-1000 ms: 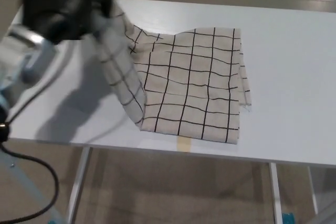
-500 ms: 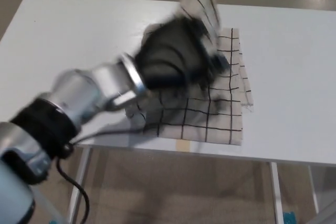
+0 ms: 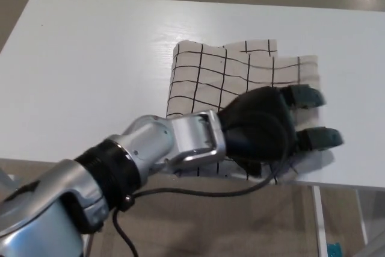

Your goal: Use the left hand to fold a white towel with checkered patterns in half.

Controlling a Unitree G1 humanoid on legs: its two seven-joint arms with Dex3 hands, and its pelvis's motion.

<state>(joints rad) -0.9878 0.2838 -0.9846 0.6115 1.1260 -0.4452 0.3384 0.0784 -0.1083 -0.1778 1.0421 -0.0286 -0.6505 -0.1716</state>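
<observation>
The white towel with black checks (image 3: 210, 70) lies folded over on itself on the white table (image 3: 90, 58), right of centre, with its fold along the left side. My left hand (image 3: 264, 127) reaches across its front right part, palm down on the cloth. The hand is open, and two fingers (image 3: 304, 95) stick out past the towel's right edge with nothing between them. The silver and black forearm (image 3: 156, 148) crosses the table's front edge and hides the towel's near corner. My right hand does not show.
The table's front edge runs just under my forearm, with the floor below it. A metal table leg (image 3: 317, 221) stands at the lower right. Bare tabletop stretches to the left and behind the towel.
My left hand swung from the far left across to the right, carrying the towel's left edge over. The towel now lies doubled, and the hand has let go and rests low on it.
</observation>
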